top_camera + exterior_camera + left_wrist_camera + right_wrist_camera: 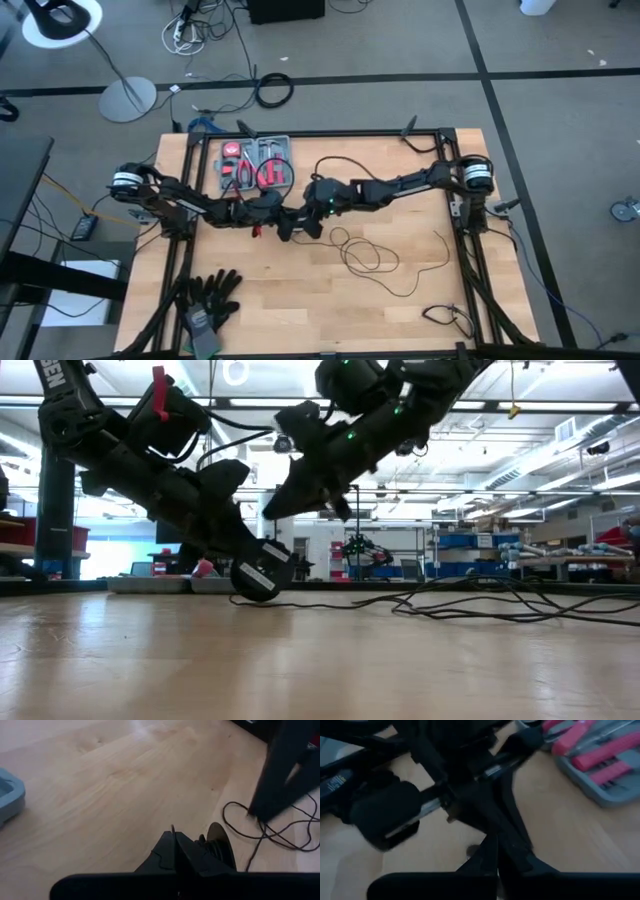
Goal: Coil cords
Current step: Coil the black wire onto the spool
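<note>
both end effectors closed, close together mid-table

Grey tool tray, black gloves on table.

Light wood desk with dark frame around the edges. On it: grey tool tray with pink-handled tools at the far side; black gloves at the near left corner; thin black cords sprawled in loose loops right of centre; small cable bundle near the right front.
</note>
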